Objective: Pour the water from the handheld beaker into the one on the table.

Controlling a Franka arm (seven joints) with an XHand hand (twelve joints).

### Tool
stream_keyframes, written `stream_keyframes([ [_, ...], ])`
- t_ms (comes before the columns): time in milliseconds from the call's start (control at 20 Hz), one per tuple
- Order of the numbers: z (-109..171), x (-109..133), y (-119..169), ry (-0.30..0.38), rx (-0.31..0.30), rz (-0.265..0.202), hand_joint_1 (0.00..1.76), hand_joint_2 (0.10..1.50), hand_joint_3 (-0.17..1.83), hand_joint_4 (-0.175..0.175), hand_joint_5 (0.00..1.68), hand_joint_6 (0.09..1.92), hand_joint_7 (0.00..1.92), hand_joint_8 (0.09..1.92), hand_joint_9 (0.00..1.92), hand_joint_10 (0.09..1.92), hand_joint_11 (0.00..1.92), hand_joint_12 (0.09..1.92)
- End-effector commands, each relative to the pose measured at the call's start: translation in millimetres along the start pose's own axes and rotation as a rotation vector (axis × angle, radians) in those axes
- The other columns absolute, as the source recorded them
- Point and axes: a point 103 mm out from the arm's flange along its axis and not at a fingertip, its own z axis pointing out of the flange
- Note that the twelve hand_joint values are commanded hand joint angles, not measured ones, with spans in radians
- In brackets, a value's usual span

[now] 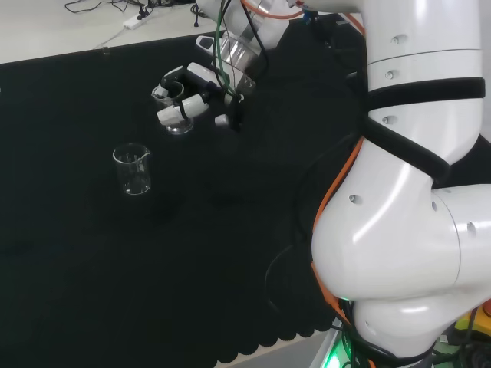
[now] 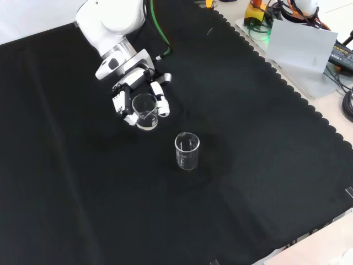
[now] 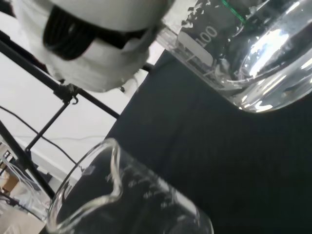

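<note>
black cloth covers the counter, scalloped edge toward the front view's right, cables and gear past it. robot hand sits at about 11 o'clock of the front view's centre, fingers curled round the handheld beaker, which looks upright or only slightly tipped, base well above the cloth. wrist view shows clear water in its bottom. table beaker stands upright and looks empty, near the held one at roughly its 4 o'clock in the front view, apart, not touching; in the head view it is at about 7 o'clock of the robot hand.

risks, judged from this: held beaker is off to one side of the target, not over its mouth, so tipping now would put water on the cloth. if lowered, its base could clip the table beaker's rim while moving across and knock it over. target mouth is narrow, so a fast tilt likely overshoots. smooth glass could slip in the fingers as it rotates.
</note>
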Motion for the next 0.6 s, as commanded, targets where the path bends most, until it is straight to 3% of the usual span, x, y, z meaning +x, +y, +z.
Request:
stream_keyframes([
  [50, -11.3, 7.8, -34.4, -0.055, 0.044, 0.002, 1.29, 0.64, 0.83, -0.175, 1.09, 1.03, 1.15, 1.01, 1.39, 0.96, 1.13, 0.83],
  [600, -22.6, 15.9, -67.3, -0.137, 0.161, 0.052, 1.29, 0.62, 0.86, -0.175, 1.09, 1.05, 1.15, 1.03, 1.39, 0.97, 1.14, 0.84],
])
